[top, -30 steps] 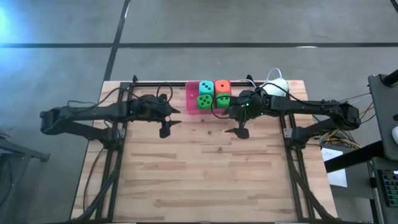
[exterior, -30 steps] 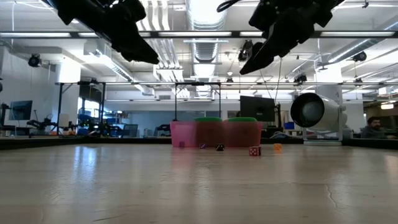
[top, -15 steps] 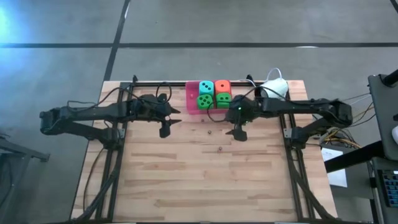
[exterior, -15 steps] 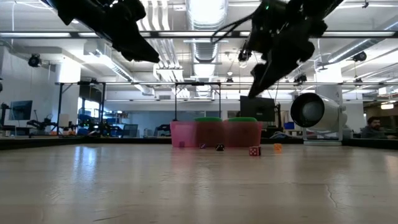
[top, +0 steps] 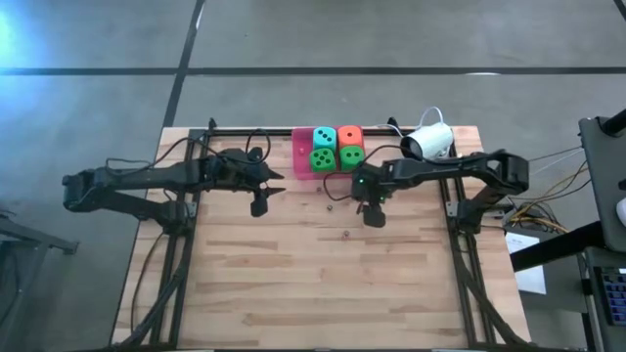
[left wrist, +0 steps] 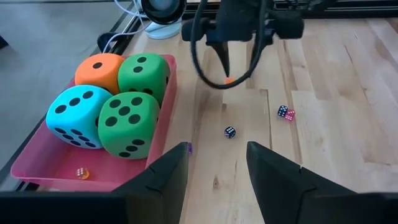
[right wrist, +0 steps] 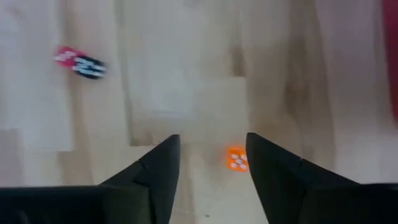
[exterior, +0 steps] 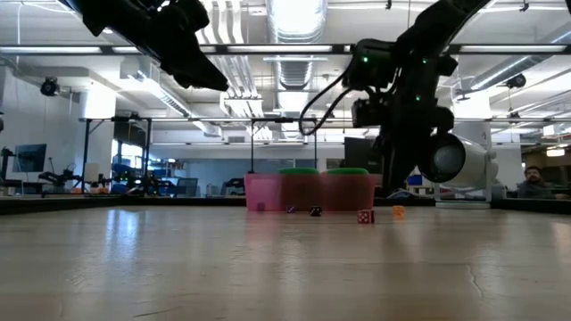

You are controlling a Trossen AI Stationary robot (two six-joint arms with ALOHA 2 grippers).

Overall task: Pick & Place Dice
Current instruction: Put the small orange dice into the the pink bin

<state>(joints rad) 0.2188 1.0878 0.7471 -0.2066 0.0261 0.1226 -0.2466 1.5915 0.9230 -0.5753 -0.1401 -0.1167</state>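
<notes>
The four big dice sit packed together in a pink tray (top: pixel 300 156) at the upper middle of the high view: a teal die (top: pixel 325 136) and an orange die (top: pixel 350 136) at the back, two green dice (top: pixel 322 158) in front. They look like foam, so I judge them light and squashy. They would be best held across two opposite flat faces, with a claw spread wide. A few far smaller dice lie on the bare table (top: pixel 293 284) below the tray. A tiny orange die (right wrist: pixel 237 158) is there, a black and red pair (left wrist: pixel 285 112) touching each other, and a dark die (left wrist: pixel 229 131) lying alone. Another tiny orange one (left wrist: pixel 81 173) rests inside the tray. These look hard, light and likely slippery, prone to skid or pop out unless pinched squarely on flat sides. The right gripper (top: pixel 372 215) hangs at the middle of the high view, just below the tray's lower right corner, pointing down over the tiny orange die. Its claw is partly spread and empty, and the die lies just beyond the gap between the fingertips, nearer one finger. The left gripper (top: pixel 259 205) waits left of the tray, raised, its claw also partly spread and holding nothing.
</notes>
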